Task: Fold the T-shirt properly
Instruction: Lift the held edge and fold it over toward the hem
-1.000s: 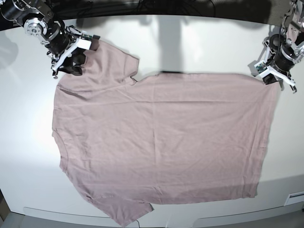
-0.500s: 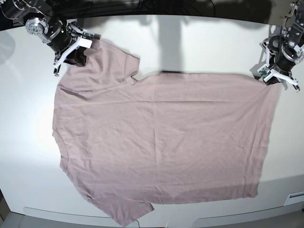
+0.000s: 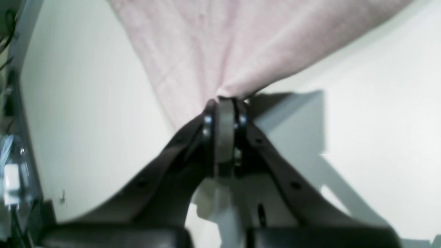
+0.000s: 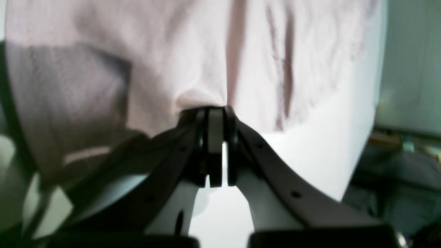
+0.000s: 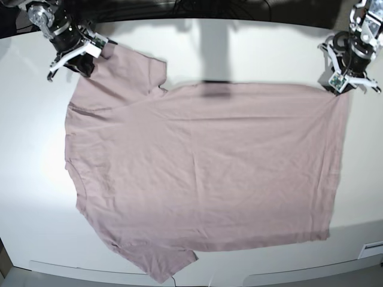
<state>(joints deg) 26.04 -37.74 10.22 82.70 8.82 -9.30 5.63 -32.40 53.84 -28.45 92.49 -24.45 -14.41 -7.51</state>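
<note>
Both grippers, left (image 3: 224, 103) and right (image 4: 215, 112), clamped on corners of the creased, dusty-pink T-shirt (image 5: 203, 173).

The T-shirt (image 5: 203, 167) is soft, matt woven-looking cotton cloth, dusty pink, with fine creases across it and a stitched hem along its edges. The tabletop (image 5: 239, 54) is smooth and white with a faint sheen. The left gripper (image 3: 224, 103) and right gripper (image 4: 215, 112) have dark, matt plastic fingers with small shiny metal screws.
</note>
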